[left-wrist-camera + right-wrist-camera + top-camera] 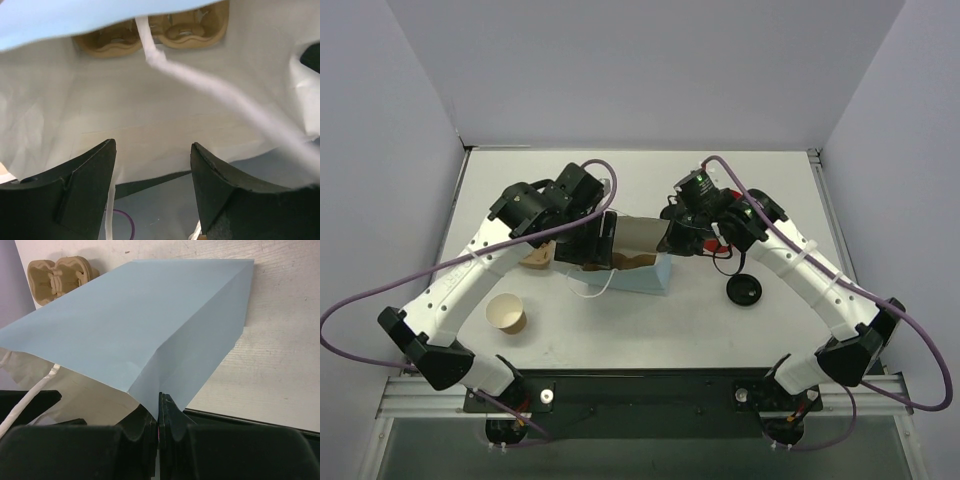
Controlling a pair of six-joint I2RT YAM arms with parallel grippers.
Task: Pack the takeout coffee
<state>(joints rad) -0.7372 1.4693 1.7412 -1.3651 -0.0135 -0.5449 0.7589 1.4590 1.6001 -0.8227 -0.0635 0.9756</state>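
Bag (650, 280) mouth lies partly in view from above; right pincer (159, 409) clamps its edge.

bag (150, 325): light blue, white inside
open cup (506, 314): tan, white inside
lid (744, 290): black
carrier (55, 275): tan
desk (650, 180): white

The bag (150, 315) is matt blue paper (white inside); tray (55, 275) seems moulded pulp.
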